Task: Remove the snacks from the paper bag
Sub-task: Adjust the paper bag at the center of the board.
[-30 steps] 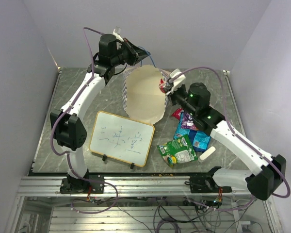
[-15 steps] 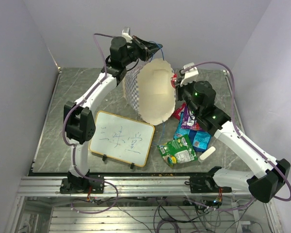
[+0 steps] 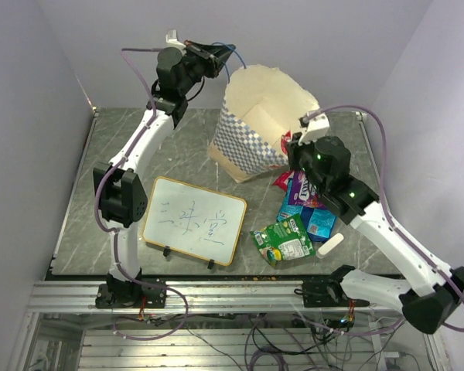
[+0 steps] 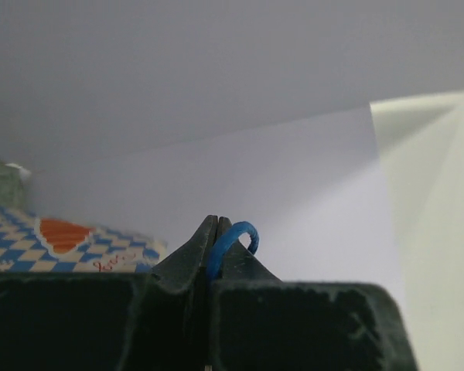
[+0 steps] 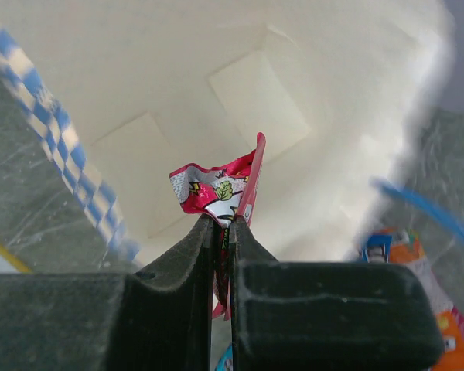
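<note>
Red candy snack [image 5: 216, 189] sits pinched by its wrapper edge in the fully closed right gripper [image 5: 224, 224], paper bag [image 5: 178, 77] mouth just beyond the tips. Light, crinkly, slick: probably slips, so grip the flat seam. Left gripper [image 4: 214, 224] clamps the bag's blue cord handle [image 4: 236, 236].

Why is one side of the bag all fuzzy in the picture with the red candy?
Right wrist view: the red candy sits close and sharp, the paper bag blurs and glares white at its right edge. Left wrist view: the blue cord is crisp, the chequered band behind is soft.
</note>
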Motion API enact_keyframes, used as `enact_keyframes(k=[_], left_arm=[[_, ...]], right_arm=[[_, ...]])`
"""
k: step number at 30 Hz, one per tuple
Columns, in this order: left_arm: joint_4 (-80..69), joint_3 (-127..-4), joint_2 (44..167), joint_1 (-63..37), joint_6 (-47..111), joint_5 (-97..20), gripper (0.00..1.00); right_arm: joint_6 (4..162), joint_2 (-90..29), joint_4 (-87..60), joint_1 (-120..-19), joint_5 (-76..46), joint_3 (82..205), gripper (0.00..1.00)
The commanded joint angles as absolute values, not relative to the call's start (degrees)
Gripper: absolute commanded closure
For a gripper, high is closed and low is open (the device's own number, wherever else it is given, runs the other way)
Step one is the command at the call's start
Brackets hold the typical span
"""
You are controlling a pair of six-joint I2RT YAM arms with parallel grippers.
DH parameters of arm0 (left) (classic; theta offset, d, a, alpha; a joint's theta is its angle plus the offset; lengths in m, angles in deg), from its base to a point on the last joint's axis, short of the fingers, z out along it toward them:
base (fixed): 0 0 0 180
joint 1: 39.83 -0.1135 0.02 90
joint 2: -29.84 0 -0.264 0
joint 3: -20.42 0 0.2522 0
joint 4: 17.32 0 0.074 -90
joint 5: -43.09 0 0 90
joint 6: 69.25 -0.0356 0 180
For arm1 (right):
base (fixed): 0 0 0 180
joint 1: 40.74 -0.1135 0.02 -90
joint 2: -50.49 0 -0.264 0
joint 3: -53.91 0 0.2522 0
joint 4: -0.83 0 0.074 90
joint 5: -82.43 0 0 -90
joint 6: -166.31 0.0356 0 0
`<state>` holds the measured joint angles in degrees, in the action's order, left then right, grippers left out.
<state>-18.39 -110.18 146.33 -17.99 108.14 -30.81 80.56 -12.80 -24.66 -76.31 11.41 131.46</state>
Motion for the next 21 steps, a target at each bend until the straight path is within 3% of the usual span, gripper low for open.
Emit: enact_keyframes(k=[1, 4, 14, 21], left_arm=[[-12.79, -104.41, 142.52, -17.12, 111.71, -36.07, 0.93], [-10.07, -101.44, 140.87, -15.77, 111.60, -38.20, 0.93], [-8.76, -109.06, 145.13, -13.03, 112.16, -39.19, 0.93], [-13.24, -96.82, 140.22, -16.84, 112.66, -38.05, 0.93]], right_arm=[[87.16, -5.74, -30.49, -75.99, 14.29, 127.05, 1.00], [88.71, -3.18, -30.75, -76.01, 16.62, 125.95, 1.00], [87.25, -3.84, -28.25, -75.96, 23.70, 131.44, 1.00], [83.81, -5.82, -30.17, -75.92, 21.93, 139.46, 1.00]])
